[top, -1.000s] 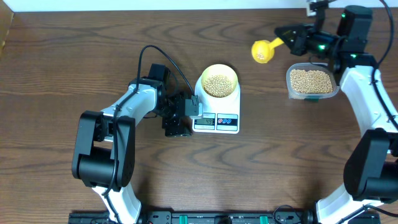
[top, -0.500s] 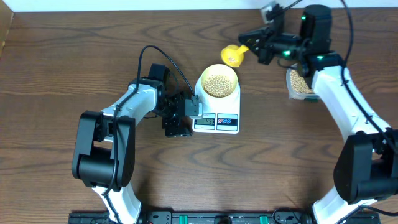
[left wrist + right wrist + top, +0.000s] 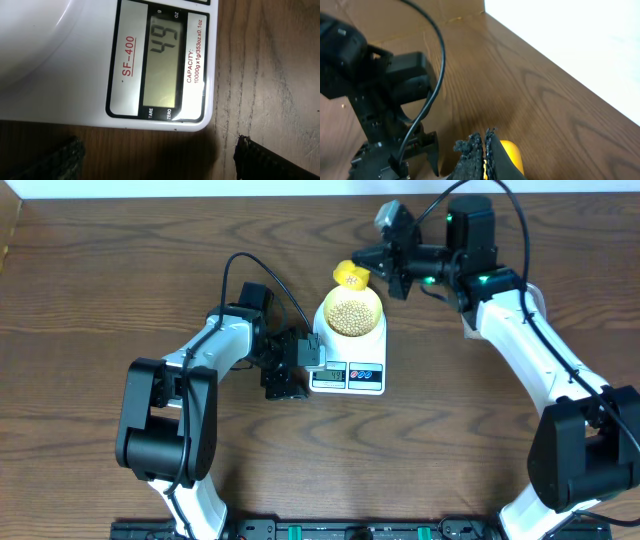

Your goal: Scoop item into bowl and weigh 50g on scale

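Observation:
The white scale (image 3: 372,352) carries the pale yellow-green bowl (image 3: 374,302), which is filled with tan beans (image 3: 352,316). Its display (image 3: 164,70) reads 49 in the left wrist view. My right gripper (image 3: 378,268) is shut on the handle of a yellow scoop (image 3: 350,277), which hangs over the bowl's far rim with a few beans in it. In the right wrist view the pads (image 3: 492,150) pinch the yellow scoop (image 3: 511,155). My left gripper (image 3: 300,366) stands open beside the scale's display end, its fingertips (image 3: 270,160) wide apart and holding nothing.
The left arm's body and black cable (image 3: 427,107) lie just left of the scale. Bare wooden table (image 3: 450,430) surrounds the scale. A pale wall edge (image 3: 200,188) runs along the far side.
My right arm has swung left with the yellow scoop, from above the clear tub to the bowl's far rim. The left arm has not moved.

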